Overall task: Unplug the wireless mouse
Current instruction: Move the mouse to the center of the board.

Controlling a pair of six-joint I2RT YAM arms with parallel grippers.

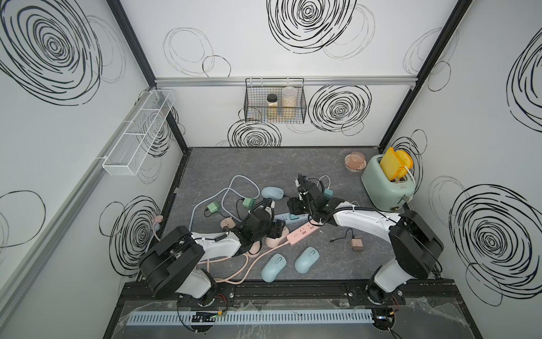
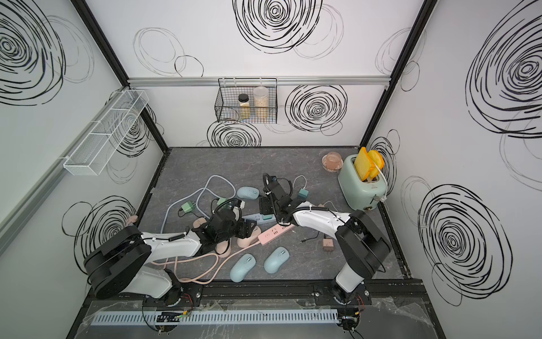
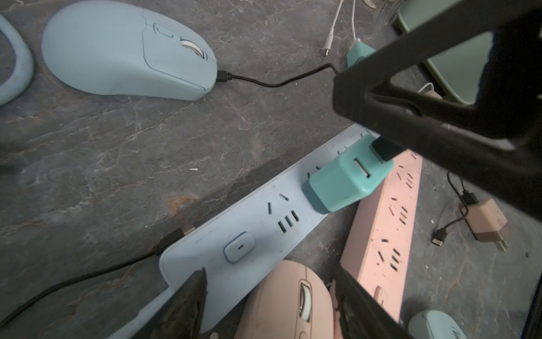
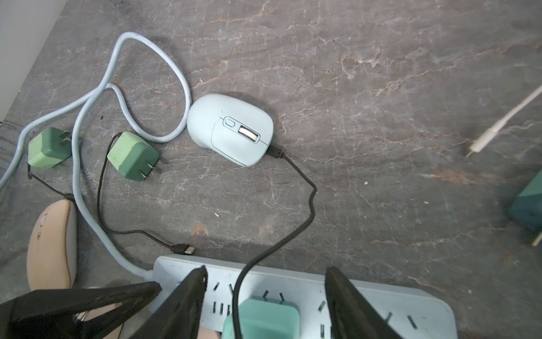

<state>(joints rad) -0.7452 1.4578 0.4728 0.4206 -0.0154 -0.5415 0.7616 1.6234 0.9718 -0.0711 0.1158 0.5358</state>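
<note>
Near the middle of the grey stone-patterned tabletop, the pale blue wireless mouse [image 4: 230, 129] lies flat with a thin black charging cable [image 4: 311, 205] plugged into its front end. The cable runs to a teal cube-shaped wall charger [image 4: 261, 318], which is seated in the long pale blue power strip [image 4: 366, 296].

The right gripper [image 4: 265, 271] hangs low over that charger. Its jaws are wide apart with one on each side of the cube, and the wrist view shows a gap on both sides, so it grips nothing. The left gripper [image 3: 268, 271] is also spread wide and holds nothing. It sits over the switch end of the blue strip, with a pink computer mouse [image 3: 290, 299] below the gap between its jaws. Whether a finger presses on the strip cannot be told.

Judged from this, the task is at its start. The approach looks made, but no connection is broken: the cable is in the mouse, its plug is in the charger, and the charger is in the strip. What is left is to close on the charger or on a plug and pull it free, probably with the strip braced so it does not lift.
</note>
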